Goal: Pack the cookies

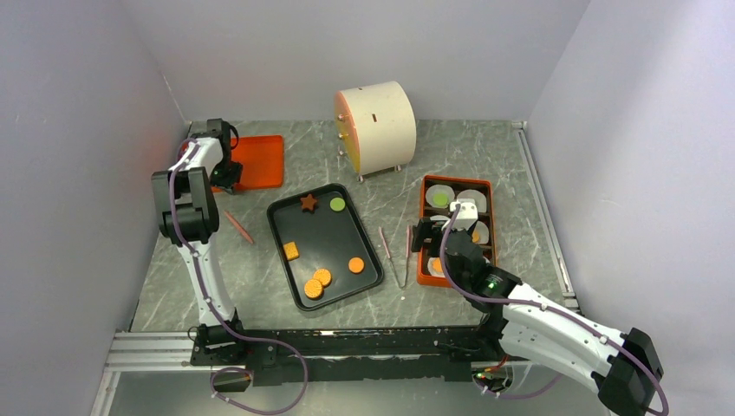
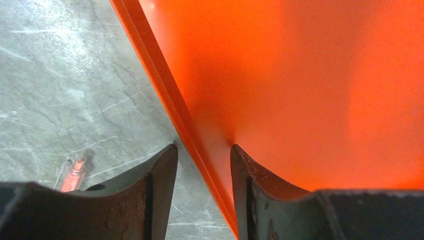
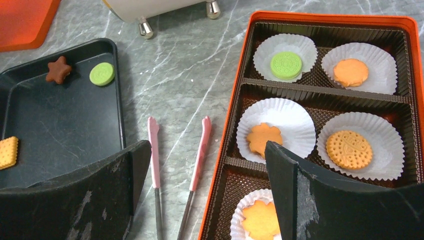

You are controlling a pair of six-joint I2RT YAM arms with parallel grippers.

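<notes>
The left fingers [image 2: 160,200], apart astride the lid's [image 2: 325,90] rim, should pinch it squarely before any lift; the right fingers [image 3: 310,200] hang wide apart by the box [image 3: 218,150].

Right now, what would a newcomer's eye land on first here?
The orange compartment box on the right, its white paper liners holding cookies, stands out first. Then the black rectangular tray in the centre with loose cookies, and the left gripper straddling the edge of the flat orange lid at far left.
</notes>
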